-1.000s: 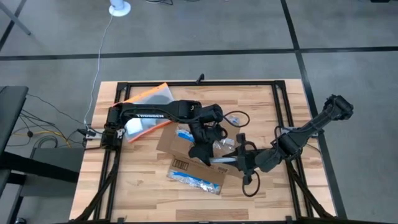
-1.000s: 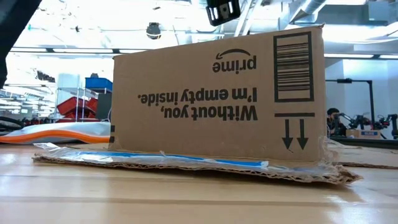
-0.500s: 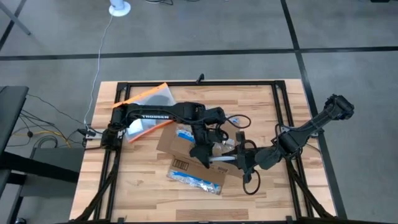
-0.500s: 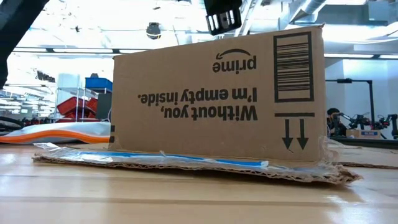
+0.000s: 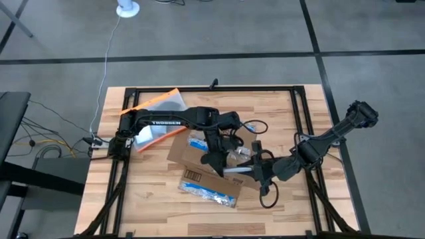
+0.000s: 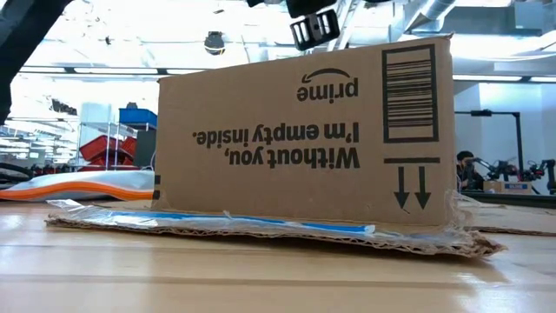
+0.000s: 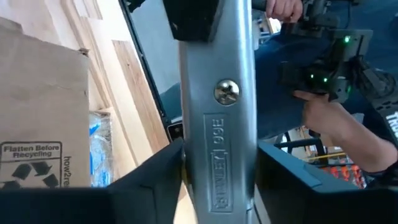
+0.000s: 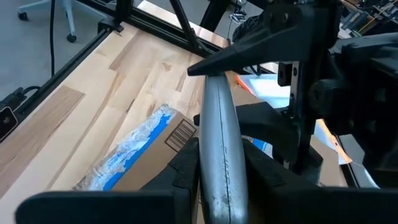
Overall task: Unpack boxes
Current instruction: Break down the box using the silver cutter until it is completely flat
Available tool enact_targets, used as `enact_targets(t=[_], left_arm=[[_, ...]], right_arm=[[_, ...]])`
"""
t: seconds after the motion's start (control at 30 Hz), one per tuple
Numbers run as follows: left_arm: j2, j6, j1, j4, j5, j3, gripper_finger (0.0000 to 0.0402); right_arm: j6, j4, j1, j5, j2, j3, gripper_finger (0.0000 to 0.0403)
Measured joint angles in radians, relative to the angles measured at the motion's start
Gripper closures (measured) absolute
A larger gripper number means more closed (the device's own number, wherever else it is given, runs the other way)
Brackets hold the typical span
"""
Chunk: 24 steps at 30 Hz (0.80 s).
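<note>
Barely budges from a second ago: eases left claw [image 5: 214, 159] toward right claw [image 5: 255, 169], both clamped on the utility knife [image 5: 234, 170] over the cardboard box [image 5: 180, 154], upended mid-tabletop [image 5: 149, 199], likely a handover, unpacking pending.

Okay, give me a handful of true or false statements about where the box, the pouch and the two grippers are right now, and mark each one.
1. The box lies near the middle of the table. True.
2. The printing on the box reads upside down in the low view. True.
3. The orange-edged pouch sits inside the box. False: it lies on the table apart from the box, toward the left arm's base.
4. The right gripper holds a grey metal tool. True.
5. The left gripper waits at the table's edge, far from the box. False: it is over the box, close to the right gripper.
</note>
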Motion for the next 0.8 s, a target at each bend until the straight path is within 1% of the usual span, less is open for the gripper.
enact_targets(t=[0.07,0.17,0.27,0.33,0.47,0.57,0.67,0.8], left_arm=[[0.0,0.012,-0.003,0.001,0.0,0.0,0.0275],[0.012,0.034,-0.006,0.001,0.003,0.0,0.0276],[0.013,0.05,-0.008,-0.003,-0.034,0.001,0.0276],[0.01,0.061,-0.008,-0.005,-0.074,0.001,0.0276],[-0.009,0.06,-0.007,-0.03,-0.206,0.0,0.0276],[-0.03,0.068,-0.007,-0.051,-0.301,0.0,0.0276],[-0.046,0.069,-0.014,-0.06,-0.427,0.0,0.0276],[-0.086,0.094,-0.039,-0.075,-0.617,0.0,0.0276]], right_arm=[[0.0,0.001,0.0,-0.002,0.0,0.0,0.0345],[0.003,-0.01,0.0,-0.01,0.0,0.0,0.0345],[-0.009,-0.01,-0.002,-0.011,0.002,-0.001,0.0344],[-0.008,-0.019,0.001,-0.009,0.002,-0.001,0.032],[0.068,-0.023,0.01,0.0,0.0,0.013,0.0255],[0.161,-0.054,0.011,0.0,0.0,0.038,0.0224],[0.274,-0.079,0.009,0.0,-0.005,0.065,0.0208],[0.432,-0.108,-0.007,0.0,-0.009,0.072,0.0206]])
